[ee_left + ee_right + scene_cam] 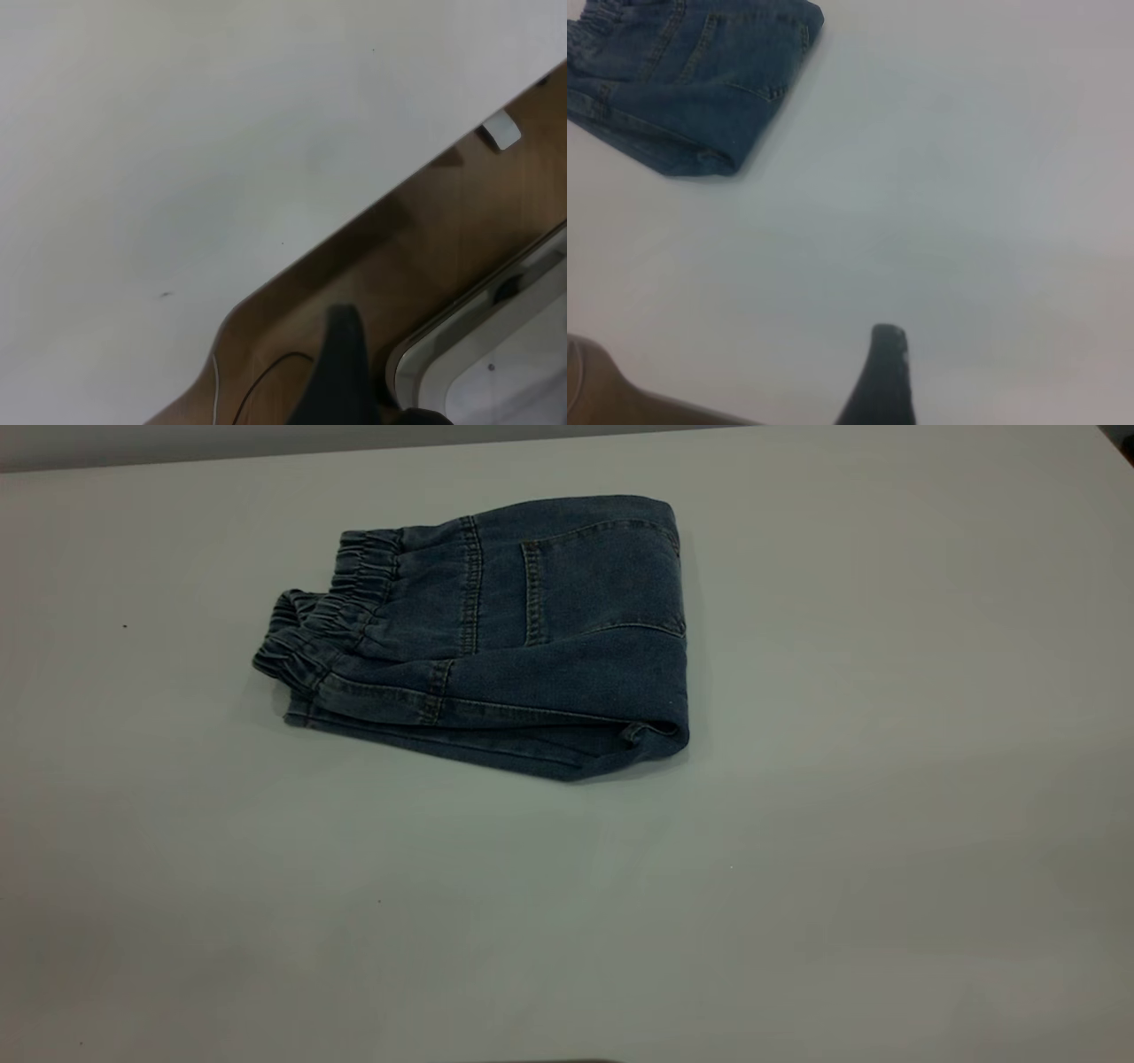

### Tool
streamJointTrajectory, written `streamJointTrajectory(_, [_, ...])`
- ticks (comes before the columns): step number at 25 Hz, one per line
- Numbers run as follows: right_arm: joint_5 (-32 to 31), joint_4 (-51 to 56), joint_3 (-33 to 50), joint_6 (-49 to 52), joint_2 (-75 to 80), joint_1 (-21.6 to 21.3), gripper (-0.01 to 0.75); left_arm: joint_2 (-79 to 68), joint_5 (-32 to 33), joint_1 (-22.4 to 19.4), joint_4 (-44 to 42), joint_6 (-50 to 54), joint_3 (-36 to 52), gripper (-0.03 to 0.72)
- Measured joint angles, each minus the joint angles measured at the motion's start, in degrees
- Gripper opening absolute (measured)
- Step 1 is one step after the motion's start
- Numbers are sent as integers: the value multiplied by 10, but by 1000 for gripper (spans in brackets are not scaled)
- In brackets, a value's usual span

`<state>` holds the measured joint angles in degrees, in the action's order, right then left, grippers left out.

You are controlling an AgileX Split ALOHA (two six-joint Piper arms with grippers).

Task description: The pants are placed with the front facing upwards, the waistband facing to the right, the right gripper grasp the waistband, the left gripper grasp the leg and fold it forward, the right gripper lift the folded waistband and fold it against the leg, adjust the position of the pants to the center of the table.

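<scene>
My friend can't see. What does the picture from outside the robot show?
Folded blue denim pants lie on a white table, back pocket up, with the ruffled waistband at the picture's left. No robot arms appear.

White tabletop (177, 159), bare, its edge running diagonally. Brown floor (443, 239) beyond the edge, with a thin cable (266, 376) and a small white block (502, 130). One dark finger (341, 372) of the left tool visible over the floor.

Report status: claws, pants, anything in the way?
Left claw back over the table edge, holding nothing. Right claw high over bare table, clear of the pants. Pants folded, waistband at left. Nothing in the way.
</scene>
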<state>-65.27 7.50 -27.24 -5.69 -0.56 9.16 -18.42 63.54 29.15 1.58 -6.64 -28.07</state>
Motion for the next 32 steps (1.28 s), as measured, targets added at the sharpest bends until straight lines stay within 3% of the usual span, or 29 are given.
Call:
streamJointTrajectory(8, [0,0,0,0,0,0,592,18,0,-15,1,-1,0,584])
streamJointTrajectory(14, [0,1,0,0,0,-44,592,93,3,-190,2,-2,0,584])
streamJointTrajectory(18, [0,1,0,0,0,-82,592,152,5,-250,2,-2,0,584])
streamJointTrajectory(27, [0,1,0,0,0,-125,592,194,9,-257,2,-2,0,584])
streamJointTrajectory(32, [0,1,0,0,0,-128,592,194,11,-257,2,-2,0,584])
